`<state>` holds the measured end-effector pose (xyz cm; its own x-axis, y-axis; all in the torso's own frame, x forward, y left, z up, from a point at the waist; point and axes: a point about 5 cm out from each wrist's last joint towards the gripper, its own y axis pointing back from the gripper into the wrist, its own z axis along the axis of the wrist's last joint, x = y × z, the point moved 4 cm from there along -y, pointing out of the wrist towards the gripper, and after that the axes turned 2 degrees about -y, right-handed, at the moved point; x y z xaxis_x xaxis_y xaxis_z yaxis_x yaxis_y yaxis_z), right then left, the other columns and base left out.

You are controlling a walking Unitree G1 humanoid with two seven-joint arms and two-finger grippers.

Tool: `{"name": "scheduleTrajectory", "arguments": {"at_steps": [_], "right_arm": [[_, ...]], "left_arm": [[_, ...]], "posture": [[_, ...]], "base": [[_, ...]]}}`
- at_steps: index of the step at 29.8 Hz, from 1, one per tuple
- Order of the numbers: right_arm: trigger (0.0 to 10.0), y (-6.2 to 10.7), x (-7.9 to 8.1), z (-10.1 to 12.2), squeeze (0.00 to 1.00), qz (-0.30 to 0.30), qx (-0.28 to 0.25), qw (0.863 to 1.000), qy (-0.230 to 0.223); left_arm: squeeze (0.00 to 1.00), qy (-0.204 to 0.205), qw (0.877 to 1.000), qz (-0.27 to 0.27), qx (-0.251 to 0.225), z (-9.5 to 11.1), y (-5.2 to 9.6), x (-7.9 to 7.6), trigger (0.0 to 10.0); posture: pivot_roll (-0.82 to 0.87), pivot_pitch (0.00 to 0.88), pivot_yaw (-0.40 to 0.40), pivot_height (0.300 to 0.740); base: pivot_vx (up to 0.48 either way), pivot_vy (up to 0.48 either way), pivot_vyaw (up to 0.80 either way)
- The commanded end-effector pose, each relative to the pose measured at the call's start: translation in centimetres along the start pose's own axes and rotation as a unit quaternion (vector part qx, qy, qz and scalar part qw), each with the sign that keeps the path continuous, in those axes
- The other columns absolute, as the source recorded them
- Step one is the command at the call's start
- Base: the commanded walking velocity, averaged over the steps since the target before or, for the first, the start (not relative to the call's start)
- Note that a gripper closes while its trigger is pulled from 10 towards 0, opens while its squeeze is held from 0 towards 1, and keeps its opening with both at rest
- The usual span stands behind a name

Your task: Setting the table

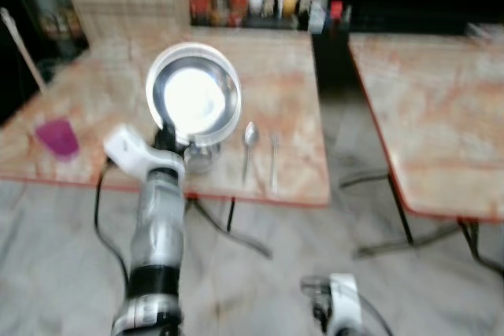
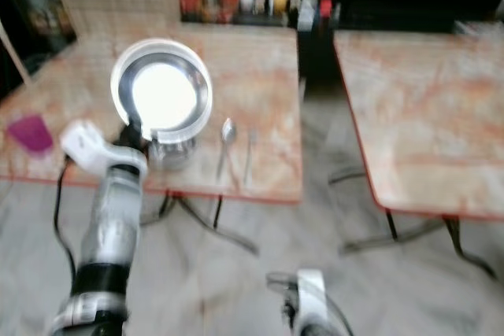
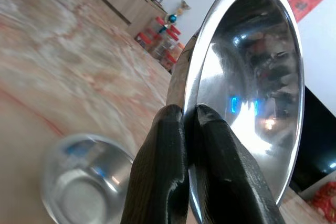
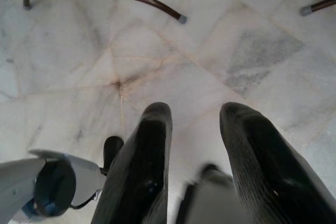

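Marble-look desk (image 1: 283, 76) with a red edge has a spoon (image 1: 249, 143) and fork (image 1: 273, 155) lying side by side near the front, a small steel cup (image 1: 201, 156) just left of them, a purple cup (image 1: 57, 137) far left — jars (image 1: 260, 1) along the back.

The plate (image 3: 252, 93) is polished steel, mirror-shiny, reflecting the room. The small bowl (image 3: 86, 184) looks like the same glossy metal. The left gripper's fingers (image 3: 163, 182) are matt black plastic, slightly grainy. The table (image 1: 283, 76) has a smooth marbled pinkish top with a red edge. Between 4 and 5 o'clock of the plate, the spoon (image 1: 249, 138) is shiny metal. The floor (image 4: 210, 51) is pale veined marble tile.
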<state>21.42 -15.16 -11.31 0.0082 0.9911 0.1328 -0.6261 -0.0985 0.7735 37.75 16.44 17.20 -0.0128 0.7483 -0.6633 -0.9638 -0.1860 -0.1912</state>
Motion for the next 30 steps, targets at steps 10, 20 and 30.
{"name": "scheduleTrajectory", "arguments": {"at_steps": [10,20,30], "right_arm": [[10.0,0.17,-0.94,0.01,0.0,-0.01,-0.003,1.0,-0.003],[10.0,0.16,-1.12,0.26,0.0,-0.013,-0.008,1.0,-0.008],[10.0,0.13,-1.54,0.82,0.0,-0.021,-0.016,1.0,-0.013]], "left_arm": [[0.0,-0.002,1.0,-0.024,-0.01,0.35,-0.19,-1.69,10.0],[0.0,-0.003,1.0,-0.022,-0.015,0.68,-0.26,-1.65,10.0],[0.0,0.0,1.0,-0.016,-0.019,0.78,-0.15,-1.54,10.0]], "posture": [[0.08,0.0,0.034,0.74],[0.08,0.0,0.028,0.74],[0.08,0.0,0.02,0.74]], "base": [[0.0,-0.472,0.0],[0.0,-0.472,0.0],[0.0,-0.472,0.0]]}}
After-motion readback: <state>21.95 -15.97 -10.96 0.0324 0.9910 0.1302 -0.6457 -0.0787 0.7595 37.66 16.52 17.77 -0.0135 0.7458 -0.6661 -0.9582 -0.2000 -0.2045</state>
